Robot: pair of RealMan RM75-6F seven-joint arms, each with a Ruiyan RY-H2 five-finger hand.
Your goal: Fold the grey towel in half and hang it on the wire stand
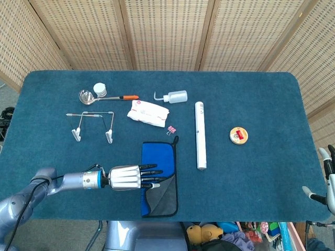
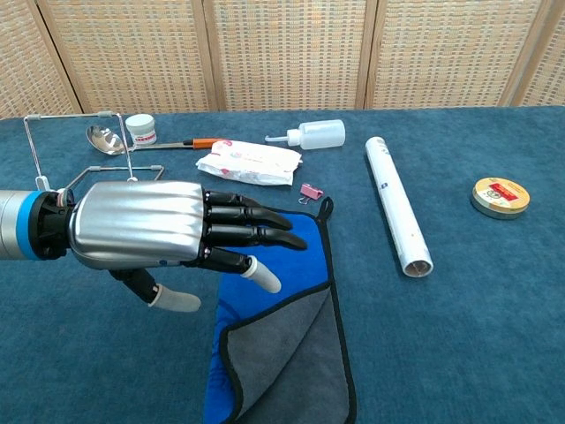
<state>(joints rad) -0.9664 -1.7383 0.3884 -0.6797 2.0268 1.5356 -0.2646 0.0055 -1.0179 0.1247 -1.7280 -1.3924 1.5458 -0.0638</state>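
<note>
The towel lies near the table's front edge, blue side up, with its near corner turned over to show the grey side. The wire stand stands upright at the left, behind the towel. My left hand hovers at the towel's left edge, fingers stretched flat and apart, holding nothing. Only a sliver of my right arm shows at the head view's right border; its hand is partly visible.
Behind the towel lie a pink binder clip, a white wipes packet, a white tube and a squeeze bottle. A ladle and small jar sit far left, and a round tin sits right.
</note>
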